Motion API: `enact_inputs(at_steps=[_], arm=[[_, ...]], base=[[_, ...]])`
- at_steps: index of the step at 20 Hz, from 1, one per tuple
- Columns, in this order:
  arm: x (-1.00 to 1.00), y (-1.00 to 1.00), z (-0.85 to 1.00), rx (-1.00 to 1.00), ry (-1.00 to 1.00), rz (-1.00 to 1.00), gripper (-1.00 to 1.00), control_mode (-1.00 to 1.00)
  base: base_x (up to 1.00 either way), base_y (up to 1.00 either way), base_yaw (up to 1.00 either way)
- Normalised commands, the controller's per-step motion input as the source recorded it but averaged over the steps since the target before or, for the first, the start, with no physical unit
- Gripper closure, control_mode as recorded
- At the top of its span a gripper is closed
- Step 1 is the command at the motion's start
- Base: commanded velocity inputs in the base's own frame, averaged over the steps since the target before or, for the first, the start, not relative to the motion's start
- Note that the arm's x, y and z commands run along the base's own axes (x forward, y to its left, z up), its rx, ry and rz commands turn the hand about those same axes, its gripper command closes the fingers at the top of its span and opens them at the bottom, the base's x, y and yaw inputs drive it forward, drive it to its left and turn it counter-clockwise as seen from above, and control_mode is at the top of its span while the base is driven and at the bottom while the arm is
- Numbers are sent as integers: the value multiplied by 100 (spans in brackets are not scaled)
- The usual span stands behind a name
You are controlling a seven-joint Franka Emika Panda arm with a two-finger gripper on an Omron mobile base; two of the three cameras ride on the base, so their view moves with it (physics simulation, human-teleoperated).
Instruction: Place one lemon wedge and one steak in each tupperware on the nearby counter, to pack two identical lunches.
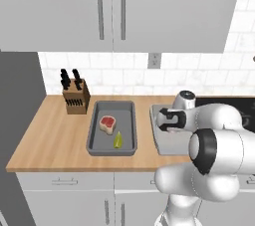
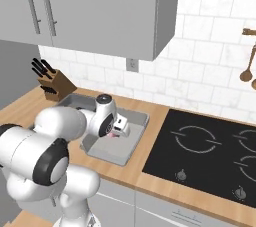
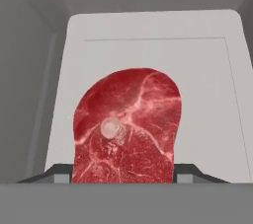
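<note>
The pincer (image 2: 119,130) is clamped on a steak (image 3: 126,127), held low over the floor of the near tupperware (image 2: 131,149). The tray's raised rim surrounds the pincer with bare floor on every side. To the pincer's left, on the counter (image 1: 50,135), the second tupperware (image 1: 94,135) holds another steak (image 1: 106,123) and a lemon wedge (image 1: 118,141). A knife block (image 1: 75,99) stands beyond it.

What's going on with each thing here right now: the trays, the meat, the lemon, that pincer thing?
Left tupperware: on the counter, holding one steak and one lemon wedge.
Right tupperware: on the counter, under the pincer; no lemon wedge seen in it.
Second steak: between the pincer's fingers, over the right tupperware.
Pincer: closed on the second steak, just above the tray floor.
Knife block: upright, knives in.
Upper cabinets: doors shut.
</note>
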Motion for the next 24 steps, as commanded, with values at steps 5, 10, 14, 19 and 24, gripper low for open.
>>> enact_inputs(at_steps=[5,10,14,19,24], arm=[[-1,-2,-1,0,4,0,-100,-100],[-20,0,0,0,0,0,-100,-100],[-30,0,8,0,-1,0,-100,-100],[-87,3,87,0,-6,2,-100,-100],[-100,16,94,-4,0,6,-100,-100]], base=[[0,0,0],[0,0,0],[0,0,0],[0,0,0],[0,0,0]])
